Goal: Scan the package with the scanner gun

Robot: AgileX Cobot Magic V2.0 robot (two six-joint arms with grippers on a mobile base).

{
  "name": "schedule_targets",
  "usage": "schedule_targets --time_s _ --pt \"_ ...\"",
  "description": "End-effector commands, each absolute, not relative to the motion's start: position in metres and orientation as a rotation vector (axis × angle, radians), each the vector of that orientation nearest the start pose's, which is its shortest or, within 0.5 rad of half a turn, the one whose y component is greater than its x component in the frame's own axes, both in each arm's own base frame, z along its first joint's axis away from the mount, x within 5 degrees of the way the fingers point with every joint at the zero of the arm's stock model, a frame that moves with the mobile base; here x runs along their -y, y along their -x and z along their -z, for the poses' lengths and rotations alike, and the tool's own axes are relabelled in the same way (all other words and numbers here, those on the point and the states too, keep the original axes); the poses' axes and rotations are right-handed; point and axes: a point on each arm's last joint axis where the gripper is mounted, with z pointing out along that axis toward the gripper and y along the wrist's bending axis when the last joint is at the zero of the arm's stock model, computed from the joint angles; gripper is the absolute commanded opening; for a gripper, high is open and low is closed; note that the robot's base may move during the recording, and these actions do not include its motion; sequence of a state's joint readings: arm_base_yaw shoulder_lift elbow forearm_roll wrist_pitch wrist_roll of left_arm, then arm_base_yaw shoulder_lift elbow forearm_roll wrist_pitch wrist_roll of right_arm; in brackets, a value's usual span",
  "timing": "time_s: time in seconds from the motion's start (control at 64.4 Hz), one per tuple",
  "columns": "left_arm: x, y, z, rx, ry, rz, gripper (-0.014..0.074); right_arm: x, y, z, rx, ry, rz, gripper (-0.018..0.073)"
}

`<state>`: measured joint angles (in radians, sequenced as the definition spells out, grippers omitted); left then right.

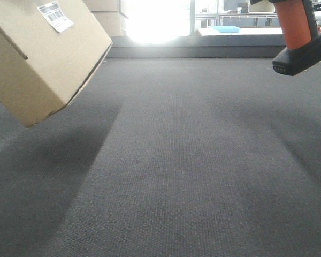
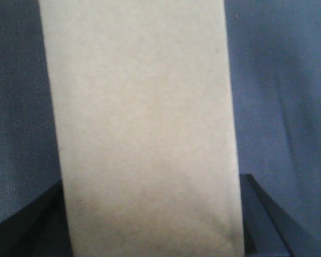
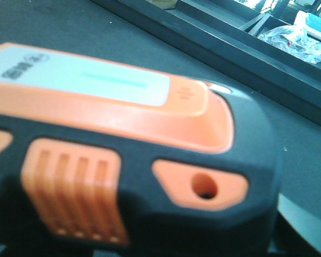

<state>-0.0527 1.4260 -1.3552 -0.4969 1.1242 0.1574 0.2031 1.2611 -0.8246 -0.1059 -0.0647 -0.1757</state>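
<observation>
Grey, rough cloth covers the tabletop [image 1: 192, 160], and bright light pours in from a window [image 1: 155, 21] at the back.

Up in the air on the left side hangs the box [image 1: 37, 59], tipped on one corner and not touching the tabletop. It is plain brown cardboard with a small white label [image 1: 55, 16] on its upper face. I think it is light and stiff, but its walls would dent if squeezed hard. Its smooth sides could slip, so the best hold is flat across two opposite sides, away from the label. The left hand [image 2: 152, 230] does just that: a dark finger [image 2: 265, 214] shows on each side of the box, pressed against it, so this hand grips the box.

High on the right hangs the scanner [image 1: 299, 32], well apart from the box. Its orange handle and flat black foot show. It looks like hard, tough plastic, a bit heavy for its size, and the ridged handle is the place to hold it. I cannot see the right hand itself, but the scanner fills its camera and floats above the tabletop, so I judge that the hand is clenched on it.
</observation>
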Motion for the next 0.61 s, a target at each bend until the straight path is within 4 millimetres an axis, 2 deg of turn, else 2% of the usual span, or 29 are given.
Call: schedule_targets --time_s 0.0,0.59 --pt "0.0554 -0.2825 -0.3679 -2.572 -0.124 0.647 -0.0111 -0.0578 -0.2742 -0.3269 -1.717 0.441 0.051 -0.0154" --pt "0.0555 -0.2820 -0.3677 -2.577 -0.126 0.649 -0.0111 -0.0509 -0.2755 -0.3271 -1.760 0.057 -0.178 -0.0154"
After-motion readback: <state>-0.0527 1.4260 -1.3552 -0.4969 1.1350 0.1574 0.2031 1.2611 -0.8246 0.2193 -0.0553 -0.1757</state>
